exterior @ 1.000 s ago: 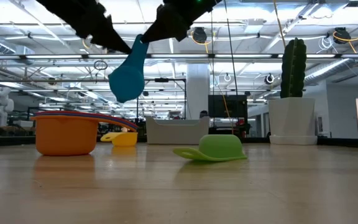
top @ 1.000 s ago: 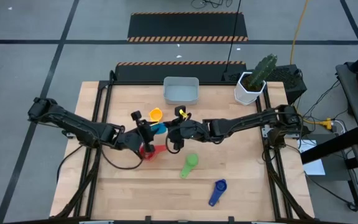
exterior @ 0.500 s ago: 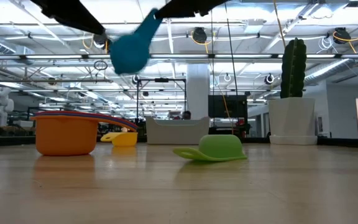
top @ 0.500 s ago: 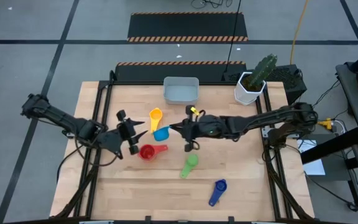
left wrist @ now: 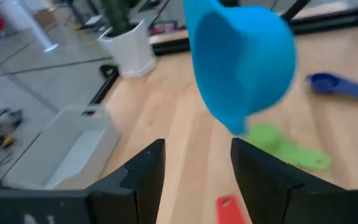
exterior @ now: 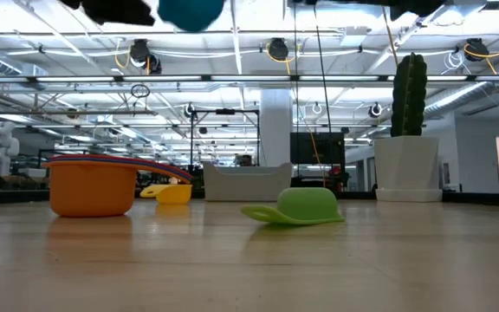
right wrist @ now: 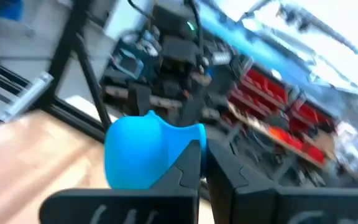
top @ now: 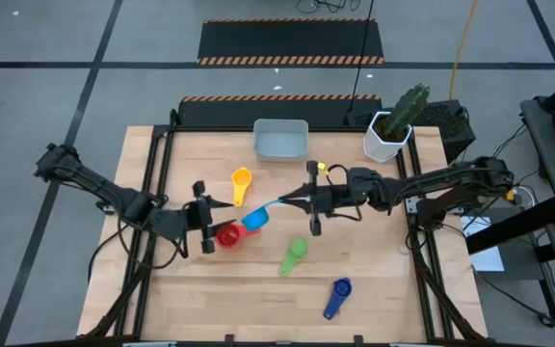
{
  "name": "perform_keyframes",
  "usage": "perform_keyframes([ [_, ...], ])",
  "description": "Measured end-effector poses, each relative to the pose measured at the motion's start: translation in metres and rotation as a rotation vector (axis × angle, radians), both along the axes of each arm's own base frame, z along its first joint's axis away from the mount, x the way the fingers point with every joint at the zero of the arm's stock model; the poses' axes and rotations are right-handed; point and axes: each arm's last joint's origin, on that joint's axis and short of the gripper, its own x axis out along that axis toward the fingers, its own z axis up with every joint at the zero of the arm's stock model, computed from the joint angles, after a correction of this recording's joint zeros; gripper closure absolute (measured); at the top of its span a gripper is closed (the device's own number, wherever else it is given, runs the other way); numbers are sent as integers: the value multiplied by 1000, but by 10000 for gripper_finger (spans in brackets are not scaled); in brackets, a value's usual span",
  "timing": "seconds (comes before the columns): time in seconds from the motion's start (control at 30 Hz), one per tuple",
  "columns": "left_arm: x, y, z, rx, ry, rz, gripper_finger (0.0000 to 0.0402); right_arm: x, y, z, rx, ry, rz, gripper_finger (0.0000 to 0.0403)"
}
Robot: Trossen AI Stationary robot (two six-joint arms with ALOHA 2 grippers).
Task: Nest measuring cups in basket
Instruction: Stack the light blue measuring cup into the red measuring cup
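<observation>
Right tool holds light blue cup aloft.

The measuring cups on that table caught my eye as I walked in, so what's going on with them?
The right gripper is shut on the handle of the light blue cup, holding it in the air above the table. The left gripper, open and empty, is in the air well above the red cup. The yellow cup, green cup and dark blue cup lie scattered on the wood. No cup is in the basket.
</observation>
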Motion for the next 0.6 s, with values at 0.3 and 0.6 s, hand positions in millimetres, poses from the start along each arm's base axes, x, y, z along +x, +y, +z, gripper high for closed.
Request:
perform_keyframes([
  [0.3, 21, -13, 0, -12, -62, -193, 215, -1, 2, -2, -50, -19, 94, 403],
  [0.6, 19, -12, -7, -34, 17, -266, 215, -1, 3, -3, -59, -12, 111, 403],
])
